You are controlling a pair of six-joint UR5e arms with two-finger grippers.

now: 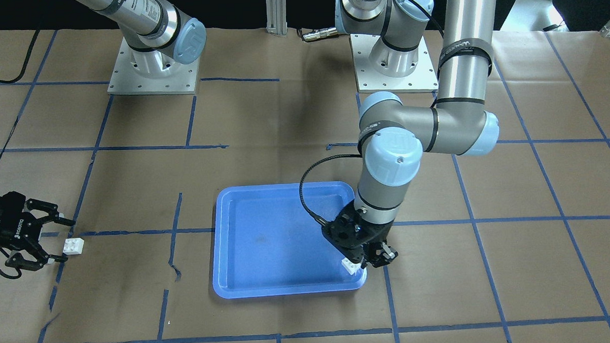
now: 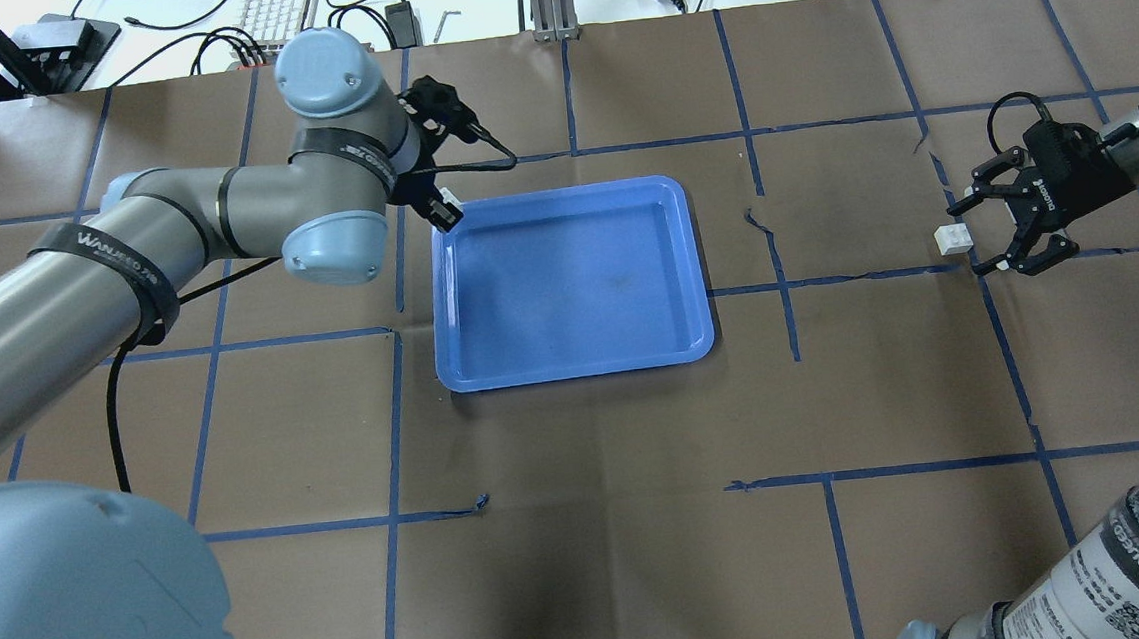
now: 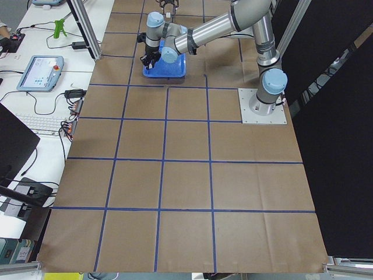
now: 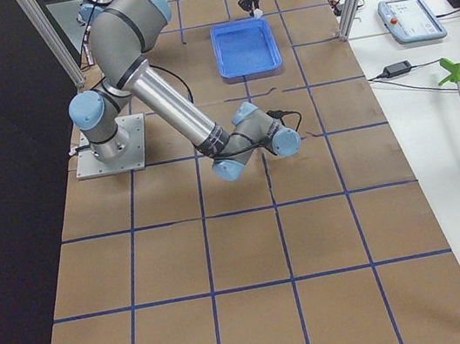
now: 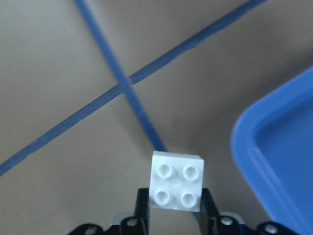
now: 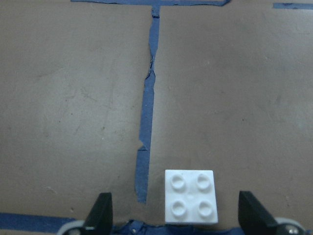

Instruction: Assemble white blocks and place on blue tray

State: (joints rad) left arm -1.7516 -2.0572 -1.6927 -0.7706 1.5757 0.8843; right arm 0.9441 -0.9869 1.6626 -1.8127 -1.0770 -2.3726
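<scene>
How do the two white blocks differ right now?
The held white block is clamped in the shut left gripper. The loose white block lies on the table paper between the open right gripper's fingers. The held one is at the blue tray's corner; the loose one is far from it. Both show four studs and are unjoined.

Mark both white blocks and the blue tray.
held white block (image 5: 176,187): left wrist view, studded top face.
loose white block (image 6: 190,197): right wrist view, studded top face.
blue tray (image 2: 567,290): overhead view, bare floor.
</scene>
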